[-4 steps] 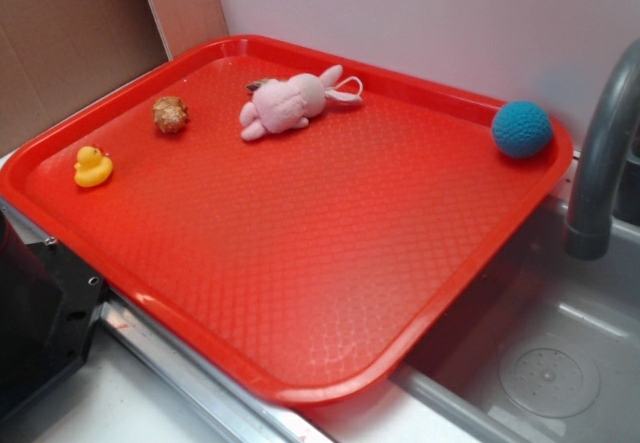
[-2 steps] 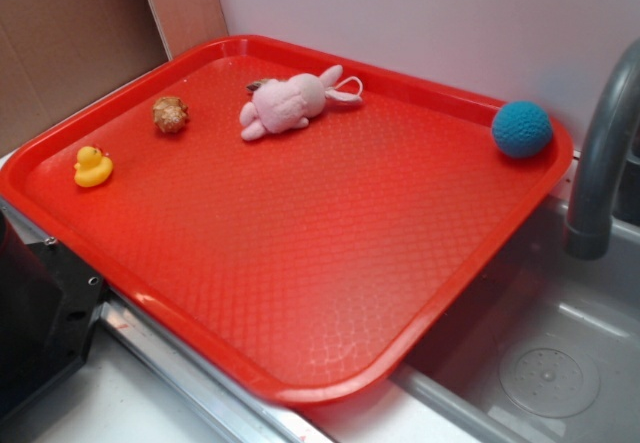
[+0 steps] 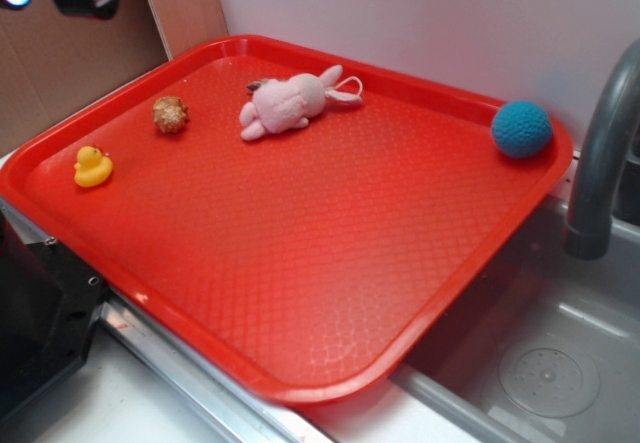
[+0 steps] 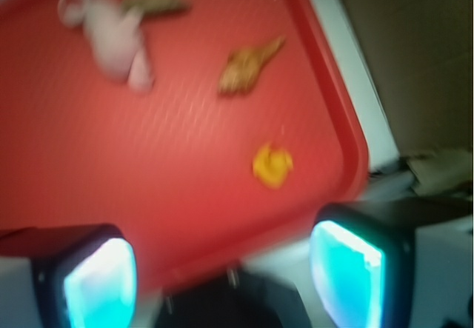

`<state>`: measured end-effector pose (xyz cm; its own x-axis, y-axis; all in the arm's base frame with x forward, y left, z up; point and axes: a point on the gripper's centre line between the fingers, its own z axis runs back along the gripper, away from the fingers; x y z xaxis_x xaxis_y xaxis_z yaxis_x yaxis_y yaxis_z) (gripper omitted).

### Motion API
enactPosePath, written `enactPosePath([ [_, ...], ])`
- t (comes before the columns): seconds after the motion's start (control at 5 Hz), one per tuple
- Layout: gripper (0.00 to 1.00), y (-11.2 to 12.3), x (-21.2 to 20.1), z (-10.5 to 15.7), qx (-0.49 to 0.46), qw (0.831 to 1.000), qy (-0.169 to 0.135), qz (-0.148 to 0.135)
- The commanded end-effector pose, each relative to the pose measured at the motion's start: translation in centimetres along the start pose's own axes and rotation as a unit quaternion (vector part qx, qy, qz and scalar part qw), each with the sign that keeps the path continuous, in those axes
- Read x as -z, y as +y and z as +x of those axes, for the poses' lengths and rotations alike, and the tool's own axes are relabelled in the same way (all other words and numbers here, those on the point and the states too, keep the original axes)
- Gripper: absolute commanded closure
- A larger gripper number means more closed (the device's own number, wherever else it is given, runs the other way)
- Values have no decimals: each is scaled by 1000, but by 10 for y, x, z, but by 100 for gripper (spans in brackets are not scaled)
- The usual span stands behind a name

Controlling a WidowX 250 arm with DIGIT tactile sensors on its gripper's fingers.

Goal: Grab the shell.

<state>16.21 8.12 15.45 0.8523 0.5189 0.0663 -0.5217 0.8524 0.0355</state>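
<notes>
Shell (image 3: 170,114) lies untouched near the far left corner of the red tray (image 3: 330,363), between yellow duck (image 3: 92,166) and pink plush rabbit (image 3: 285,104). My end effector (image 4: 222,269), jaws apart and empty, hangs high above the tray's left edge; approach, descent and grasp all remain.

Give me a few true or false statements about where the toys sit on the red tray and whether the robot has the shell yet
1. The shell lies between the yellow duck and the pink bunny. True.
2. The jaws are closed around the shell. False: the gripper hangs above the tray's edge with its jaws wide apart, holding nothing.
3. The blue ball sits in a corner of the red tray, far from the other toys. True.
4. The duck is resting on top of the bunny. False: the duck lies apart, near the tray's rim.
</notes>
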Motion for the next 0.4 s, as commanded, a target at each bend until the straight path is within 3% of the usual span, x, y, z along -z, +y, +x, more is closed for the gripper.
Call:
enactPosePath([
  [0.0, 0, 9, 68, 37, -158, 985, -59, 24],
  [0.2, 0, -5, 95, 41, -162, 984, -70, 39],
])
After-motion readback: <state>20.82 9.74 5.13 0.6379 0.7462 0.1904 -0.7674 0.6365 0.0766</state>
